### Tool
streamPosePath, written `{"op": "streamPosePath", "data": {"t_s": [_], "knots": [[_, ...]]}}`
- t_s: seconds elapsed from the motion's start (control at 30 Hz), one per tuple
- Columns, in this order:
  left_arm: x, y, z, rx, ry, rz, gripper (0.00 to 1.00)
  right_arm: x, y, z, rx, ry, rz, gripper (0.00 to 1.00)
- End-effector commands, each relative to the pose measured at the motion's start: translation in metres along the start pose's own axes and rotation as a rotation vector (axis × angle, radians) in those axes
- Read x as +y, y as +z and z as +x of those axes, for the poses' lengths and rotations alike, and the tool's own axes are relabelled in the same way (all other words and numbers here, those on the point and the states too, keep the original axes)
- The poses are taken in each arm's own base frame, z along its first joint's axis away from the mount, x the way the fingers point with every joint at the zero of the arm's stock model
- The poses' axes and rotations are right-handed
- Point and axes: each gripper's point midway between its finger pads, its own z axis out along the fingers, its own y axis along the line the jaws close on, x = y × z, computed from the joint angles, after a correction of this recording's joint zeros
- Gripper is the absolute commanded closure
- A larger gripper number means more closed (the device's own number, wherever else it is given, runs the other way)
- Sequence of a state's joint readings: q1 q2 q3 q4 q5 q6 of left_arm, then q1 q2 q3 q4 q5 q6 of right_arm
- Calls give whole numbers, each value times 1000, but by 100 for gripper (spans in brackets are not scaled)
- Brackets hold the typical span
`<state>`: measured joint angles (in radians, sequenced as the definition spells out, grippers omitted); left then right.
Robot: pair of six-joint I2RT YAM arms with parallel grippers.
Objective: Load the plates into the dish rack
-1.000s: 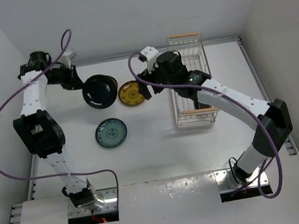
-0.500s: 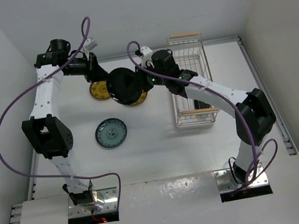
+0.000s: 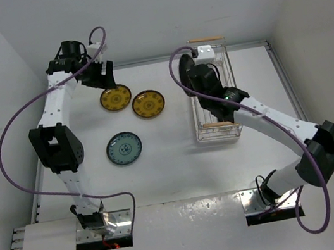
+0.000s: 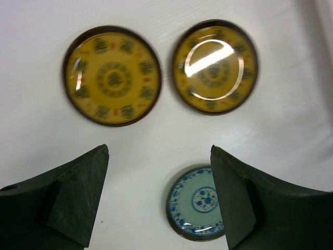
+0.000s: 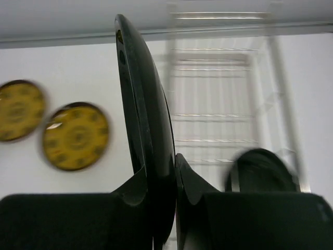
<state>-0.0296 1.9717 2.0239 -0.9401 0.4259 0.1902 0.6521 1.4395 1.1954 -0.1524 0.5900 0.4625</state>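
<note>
Left of the dish rack (image 3: 221,125), the left gripper (image 4: 158,151) hangs wide and empty over one yellow plate (image 4: 112,75), a second yellow plate (image 4: 215,66) and the teal plate (image 4: 200,202), all unloaded, while the right gripper (image 5: 162,177) pinches a black plate (image 5: 145,104) on edge at the rack, where only its wrist view shows another black plate (image 5: 260,172) loaded.

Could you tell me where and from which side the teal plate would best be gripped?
Probably its rim, coming from above: the teal plate lies flat, face up on the table, with nothing touching it, so every edge is open.
</note>
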Motion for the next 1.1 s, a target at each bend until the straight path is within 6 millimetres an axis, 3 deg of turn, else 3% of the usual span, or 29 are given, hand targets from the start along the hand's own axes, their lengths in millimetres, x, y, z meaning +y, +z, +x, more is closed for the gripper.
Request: {"op": "streamPosePath", "data": {"t_s": [0.0,0.07,0.23,0.47,0.77,0.9,1.07], "knots": [[44,5,19,62,-52,-207,17,-83,-35,-8,-34,-192,456,100],[43,8,30,96,-44,-198,19,-94,-41,3,-11,-165,510,100],[24,20,89,281,19,-52,20,-117,-52,49,103,-229,558,100],[10,29,166,513,47,70,20,-127,-43,78,176,-227,480,100],[15,32,212,627,53,46,20,-121,-30,107,235,-177,354,100],[17,31,217,640,59,28,20,-118,-26,106,228,-167,309,100],[18,33,226,663,56,25,20,-124,-19,120,279,-198,332,100]]}}
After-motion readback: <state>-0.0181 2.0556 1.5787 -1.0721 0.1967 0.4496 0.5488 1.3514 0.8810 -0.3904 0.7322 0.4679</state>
